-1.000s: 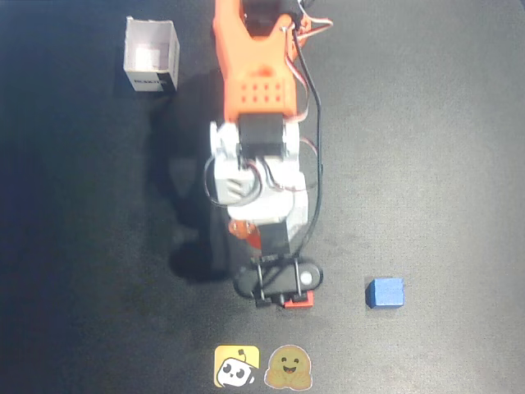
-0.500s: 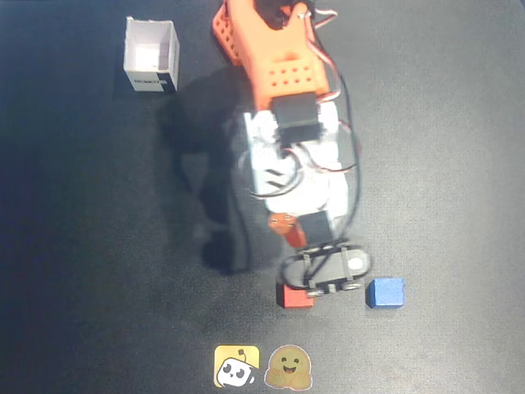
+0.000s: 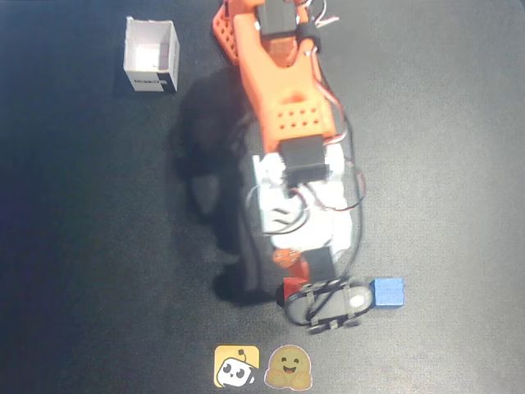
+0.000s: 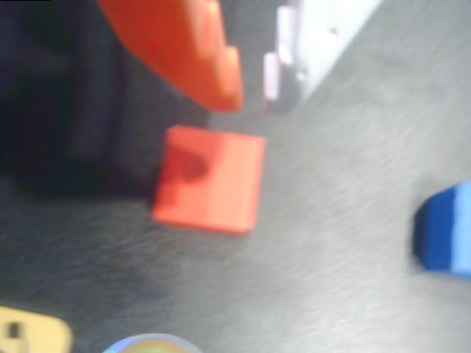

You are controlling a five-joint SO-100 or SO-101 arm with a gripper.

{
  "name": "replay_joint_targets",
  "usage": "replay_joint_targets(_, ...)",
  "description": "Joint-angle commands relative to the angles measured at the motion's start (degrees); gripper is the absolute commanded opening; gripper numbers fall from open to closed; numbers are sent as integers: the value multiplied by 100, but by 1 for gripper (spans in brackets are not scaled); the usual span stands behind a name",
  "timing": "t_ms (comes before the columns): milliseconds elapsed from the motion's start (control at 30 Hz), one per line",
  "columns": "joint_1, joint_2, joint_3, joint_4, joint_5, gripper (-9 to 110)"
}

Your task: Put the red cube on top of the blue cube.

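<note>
Near the table's front edge, gripper (image 4: 254, 92) hangs over the red cube (image 4: 210, 180), orange finger (image 4: 184, 48) and white finger (image 4: 294, 55) apart, nothing between them in the wrist view. Red cube sits on the dark table (image 3: 82, 246), half hidden under the arm (image 3: 287, 115) from overhead. Blue cube (image 3: 387, 292) close by on the right, not touching. White box (image 3: 151, 54) far back left. Two stickers (image 3: 262, 366) at the front edge.

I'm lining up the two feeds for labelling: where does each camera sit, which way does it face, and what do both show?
Overhead view: fixed above, looking straight down on the dark table; shows the orange arm, the white box, both cubes and two stickers.
Wrist view: rides on the arm, facing down at the table close up; shows the pincer tips above the red cube.
Shared: red cube, blue cube, yellow sticker.
</note>
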Motion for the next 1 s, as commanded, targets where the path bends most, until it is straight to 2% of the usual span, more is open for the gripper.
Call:
replay_joint_targets(0, 79, -35, -396, -62, 26, 2)
replay_joint_targets(233, 211, -264, -501, -97, 26, 7)
replay_joint_targets(467, 167, -422, -501, -220, 88, 23)
replay_joint_targets(967, -114, -712, -422, -439, 527, 24)
